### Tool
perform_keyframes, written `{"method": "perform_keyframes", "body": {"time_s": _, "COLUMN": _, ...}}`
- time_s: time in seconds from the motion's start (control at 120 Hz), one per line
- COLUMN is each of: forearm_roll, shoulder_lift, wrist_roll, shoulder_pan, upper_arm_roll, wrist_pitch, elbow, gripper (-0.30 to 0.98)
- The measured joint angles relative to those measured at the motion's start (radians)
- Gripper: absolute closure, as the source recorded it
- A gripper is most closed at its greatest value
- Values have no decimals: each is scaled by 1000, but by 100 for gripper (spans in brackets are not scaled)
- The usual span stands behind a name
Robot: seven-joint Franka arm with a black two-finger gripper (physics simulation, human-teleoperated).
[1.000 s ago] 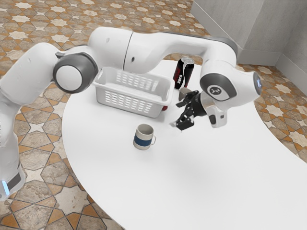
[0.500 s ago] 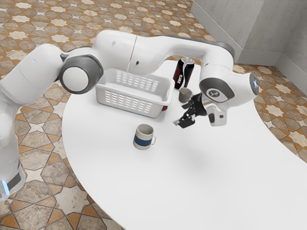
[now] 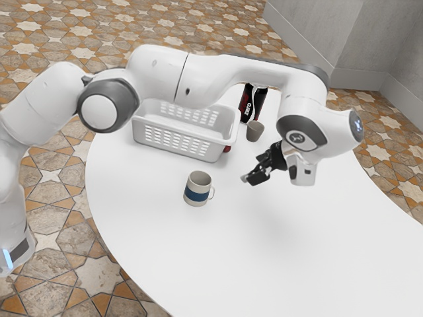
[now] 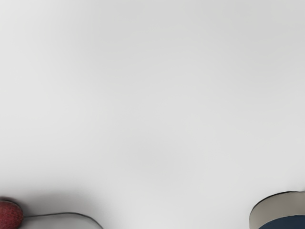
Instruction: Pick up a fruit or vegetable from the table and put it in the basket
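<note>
fruit (image 4: pixel 9 215), red and round, was probably light, firm and slightly slippery, best taken across its middle from 2 sides. it lay low on the table (image 3: pixel 264 244), apart from the gripper (image 3: pixel 252 173), toward and just beside the basket (image 3: pixel 215 150). whether the gripper was spread or closed, i could not tell.

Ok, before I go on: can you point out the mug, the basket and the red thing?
Mug (image 3: pixel 197 193): exterior view, on its blue band.
Basket (image 3: pixel 215 152): exterior view, on its wall, by a corner.
Red thing (image 4: pixel 8 217): wrist view, on its rounded side.
</note>
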Motion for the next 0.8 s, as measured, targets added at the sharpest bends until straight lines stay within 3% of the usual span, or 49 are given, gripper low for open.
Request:
{"method": "perform_keyframes", "body": {"time_s": 0.3, "forearm_roll": -41, "shoulder_lift": -1, "wrist_roll": 25, "shoulder_pan": -48, "upper_arm_roll": -1, "wrist_pitch": 1, "elbow": 2, "gripper": 0}}
{"method": "perform_keyframes", "body": {"time_s": 0.8, "forearm_roll": -60, "shoulder_lift": 26, "wrist_roll": 53, "shoulder_pan": 185, "upper_arm_roll": 13, "wrist_pitch": 16, "elbow": 0, "gripper": 0}}
